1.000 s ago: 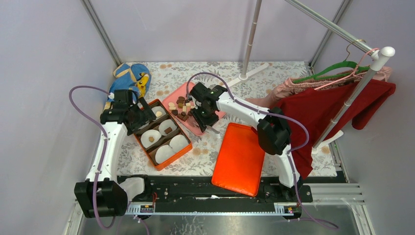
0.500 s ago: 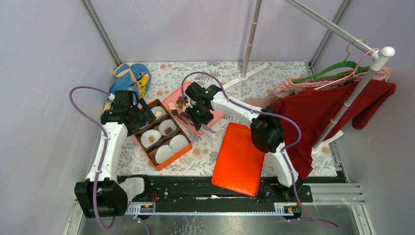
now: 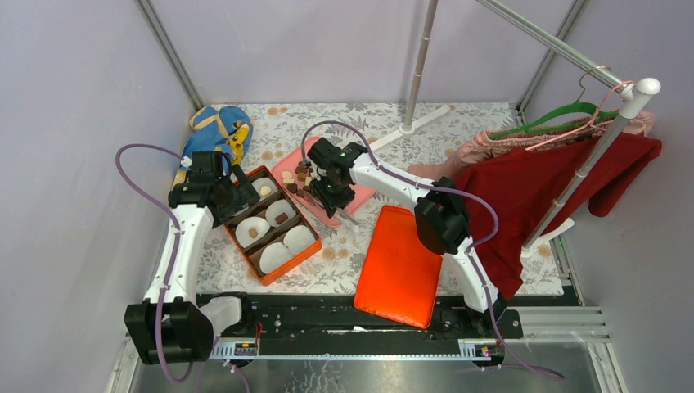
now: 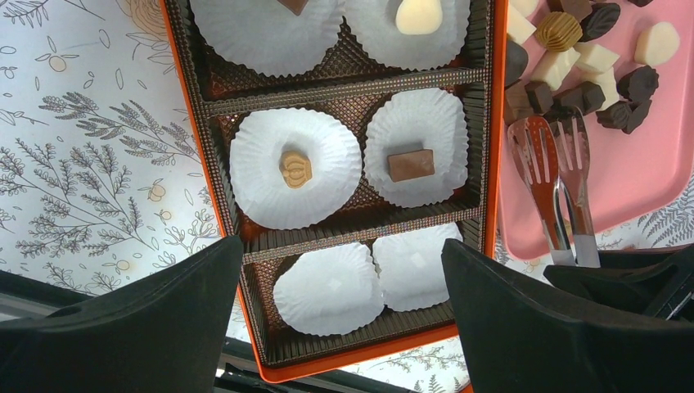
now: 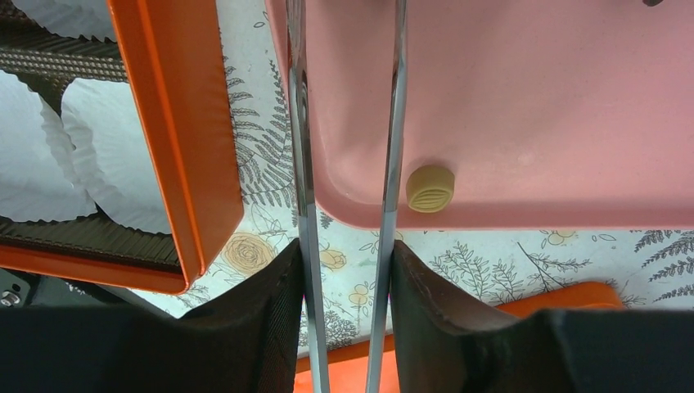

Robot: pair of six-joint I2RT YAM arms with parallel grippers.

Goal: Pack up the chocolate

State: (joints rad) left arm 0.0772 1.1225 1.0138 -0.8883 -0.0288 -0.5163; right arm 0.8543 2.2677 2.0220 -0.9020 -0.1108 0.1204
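The chocolate (image 3: 301, 174) is a pile of dark, light brown and cream pieces on a pink tray (image 3: 282, 162). The orange box (image 3: 284, 273) holds white liners, some with one piece each: a light brown one (image 4: 295, 169), a brown one (image 4: 411, 164) and a cream one (image 4: 419, 15). My left gripper (image 4: 342, 246) hangs open over the box's near liners, holding nothing. My right gripper (image 5: 344, 250) is shut on metal tongs (image 5: 394, 123). The tong tips (image 4: 565, 188) reach the pile's near edge, slightly apart. A lone ridged light brown piece (image 5: 430, 188) lies by the tray's near rim.
The orange lid (image 3: 401, 266) lies right of the box, near the right arm. A blue bag (image 3: 214, 131) sits at the back left. A garment rack with red and pink clothes (image 3: 556, 176) fills the right side, and its pole base (image 3: 407, 127) stands behind the tray.
My right gripper has shifted left over the pink tray, bringing the tongs closer to the chocolate pile, and has squeezed them a little. The left arm has stayed where it was.
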